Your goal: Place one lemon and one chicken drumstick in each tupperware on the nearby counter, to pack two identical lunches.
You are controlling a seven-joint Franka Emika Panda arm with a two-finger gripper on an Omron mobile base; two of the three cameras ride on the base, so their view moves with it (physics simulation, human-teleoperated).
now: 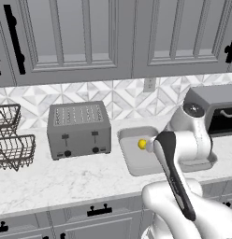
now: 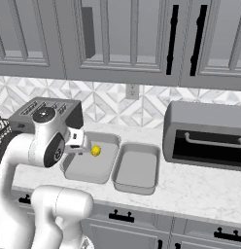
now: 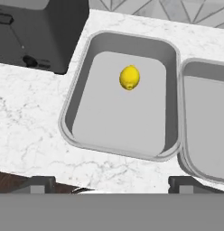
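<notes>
Lemon (image 3: 129,77) sits inside the left tupperware (image 3: 77,101), toward its far end, first item of that lunch by the look of it. The right tupperware (image 3: 195,113), touching it on the counter (image 3: 28,131), holds nothing yet. Gripper (image 3: 111,185) hovers above the left tub's near rim, pointing down, fingers spread wide, holding nothing.

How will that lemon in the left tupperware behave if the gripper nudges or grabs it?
The lemon is a rounded oval lying loose on the flat floor of the tupperware, so a nudge would probably roll it. The raised walls should stop it. Its smooth, curved skin gives two fingers little flat contact, so an off-center pinch may squirt it sideways. It looks small and likely light.
</notes>
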